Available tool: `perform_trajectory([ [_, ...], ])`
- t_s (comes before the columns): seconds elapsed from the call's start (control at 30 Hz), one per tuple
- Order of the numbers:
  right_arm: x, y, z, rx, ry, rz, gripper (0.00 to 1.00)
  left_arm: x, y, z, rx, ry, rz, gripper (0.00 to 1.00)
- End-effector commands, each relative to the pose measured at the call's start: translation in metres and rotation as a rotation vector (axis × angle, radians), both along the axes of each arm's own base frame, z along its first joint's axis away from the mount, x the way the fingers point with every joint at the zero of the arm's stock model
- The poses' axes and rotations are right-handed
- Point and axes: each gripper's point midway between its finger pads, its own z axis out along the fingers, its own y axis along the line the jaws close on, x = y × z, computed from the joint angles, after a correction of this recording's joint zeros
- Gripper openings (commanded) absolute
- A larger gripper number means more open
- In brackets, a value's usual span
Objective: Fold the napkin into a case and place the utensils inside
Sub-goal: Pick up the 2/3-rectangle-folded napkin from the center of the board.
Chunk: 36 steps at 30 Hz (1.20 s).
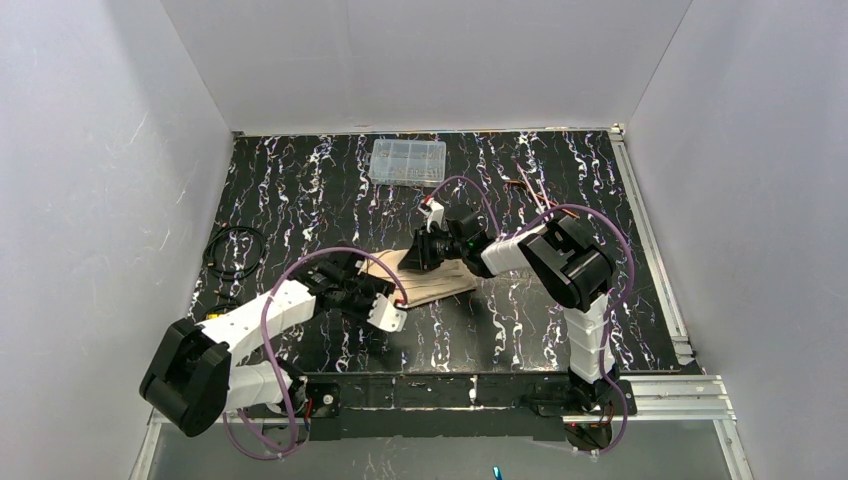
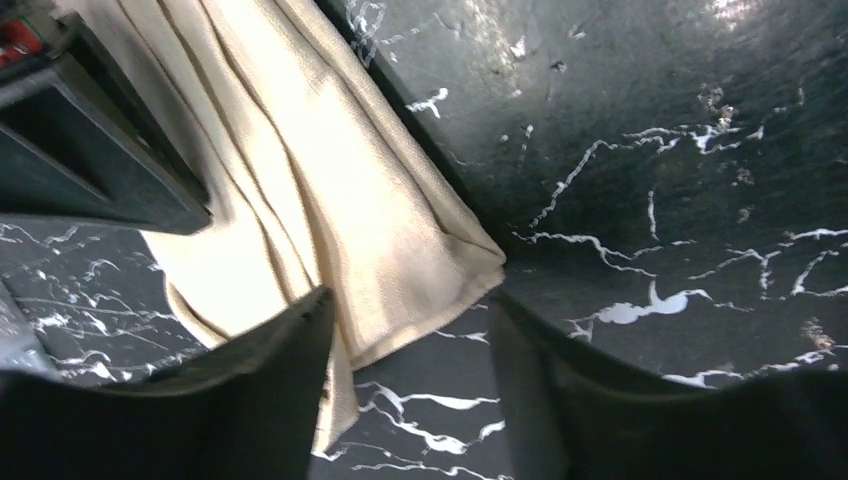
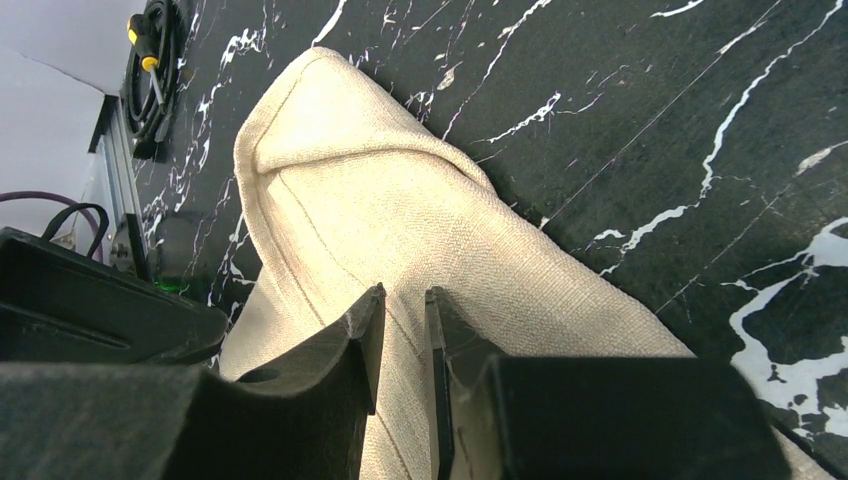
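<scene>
Two arms are reaching across a black marbled table (image 1: 300, 190) toward a beige napkin (image 1: 440, 283), which is lying folded in layers near the middle, between the two grippers. A clear box (image 1: 408, 162) is sitting well behind it near the back wall, and a coiled black cable (image 1: 235, 250) is lying at the left edge.

Seen from its wrist, the right gripper (image 3: 403, 295) is bearing down on the napkin. Its fingers (image 3: 360, 345) are standing almost together and are pinching nothing, with the cloth lying flat beneath the narrow gap.

Seen from the other wrist, the left gripper (image 2: 412, 310) is standing wide apart and gripping nothing. One finger is overlapping the cloth's edge, the other is hanging over bare table, and a napkin corner is lying between them.
</scene>
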Motion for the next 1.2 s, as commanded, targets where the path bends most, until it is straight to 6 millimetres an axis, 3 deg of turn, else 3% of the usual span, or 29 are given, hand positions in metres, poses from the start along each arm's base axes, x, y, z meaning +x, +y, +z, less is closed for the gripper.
perform_trajectory([
  [0.0, -0.012, -0.010, -0.018, -0.068, 0.029, -0.004, 0.30, -0.029, 0.014, -0.013, 0.033, 0.023, -0.116, 0.65],
  [0.07, -0.012, -0.009, -0.016, -0.060, 0.029, -0.005, 0.30, -0.033, 0.016, -0.018, 0.031, -0.020, -0.170, 0.76],
  [0.13, -0.012, -0.008, -0.014, -0.051, 0.031, -0.005, 0.30, -0.033, 0.018, -0.021, 0.037, -0.045, -0.199, 0.77],
  [0.4, -0.015, -0.008, -0.011, -0.024, 0.044, -0.009, 0.30, -0.007, 0.013, -0.026, 0.039, -0.133, -0.252, 0.77],
  [0.8, -0.020, -0.007, -0.014, -0.001, 0.080, -0.014, 0.29, -0.023, -0.001, -0.043, -0.047, -0.304, -0.487, 0.71],
  [1.17, -0.022, -0.005, -0.019, -0.016, 0.089, -0.014, 0.28, -0.007, -0.011, -0.007, -0.161, -0.275, -0.268, 0.68],
])
